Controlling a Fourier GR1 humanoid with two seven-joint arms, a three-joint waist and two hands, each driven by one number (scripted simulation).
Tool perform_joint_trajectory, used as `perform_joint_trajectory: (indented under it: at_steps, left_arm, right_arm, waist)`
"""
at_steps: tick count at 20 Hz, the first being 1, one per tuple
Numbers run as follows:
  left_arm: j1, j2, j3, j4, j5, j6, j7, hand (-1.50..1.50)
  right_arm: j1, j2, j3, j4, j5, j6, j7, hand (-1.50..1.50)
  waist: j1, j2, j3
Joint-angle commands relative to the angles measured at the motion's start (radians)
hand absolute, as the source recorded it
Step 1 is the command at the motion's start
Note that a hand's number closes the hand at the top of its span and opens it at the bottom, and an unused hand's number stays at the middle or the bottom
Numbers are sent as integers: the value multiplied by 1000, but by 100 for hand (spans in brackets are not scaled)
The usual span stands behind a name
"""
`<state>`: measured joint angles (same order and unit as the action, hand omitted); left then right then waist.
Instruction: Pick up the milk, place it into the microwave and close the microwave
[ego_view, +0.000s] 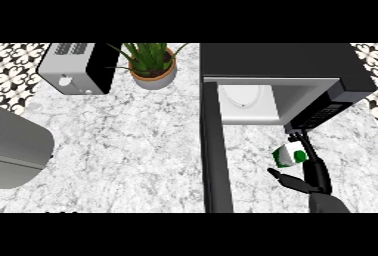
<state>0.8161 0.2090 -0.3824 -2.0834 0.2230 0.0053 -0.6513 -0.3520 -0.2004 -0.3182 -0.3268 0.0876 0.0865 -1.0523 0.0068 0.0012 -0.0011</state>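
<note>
A small green and white milk carton (290, 154) stands in front of the open microwave (280, 75), just below its white inside (247, 102). My right hand (310, 172) is open around the carton, long fingers along its right side and the thumb under it. The microwave's dark door (214, 150) stands swung open toward me, left of the carton. The black control panel (319, 114) lies just above the fingertips. My left hand does not show.
A silver toaster (74, 67) stands at the back left. A potted green plant (153, 64) sits between it and the microwave. A grey rounded object (18, 150) lies at the left edge. The counter's marble top (125, 145) spreads between them.
</note>
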Motion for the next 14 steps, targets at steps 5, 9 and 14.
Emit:
perform_joint_trajectory:
  at_steps: [5, 9, 14]
  left_arm:
    - [-9, 19, 11, 40, 14, -23, -24, -150]
    - [64, 50, 30, -6, 45, -44, -50, -150]
    - [35, 34, 0, 15, 45, -49, -38, -150]
  right_arm:
    - [-70, 8, 2, 53, 41, -140, -94, 150]
    - [-92, -13, -50, 41, 5, -188, -86, 150]
    - [-85, 42, -45, 5, -7, -151, -148, 150]
  waist:
    - [21, 5, 4]
    - [31, 6, 4]
    - [21, 4, 4]
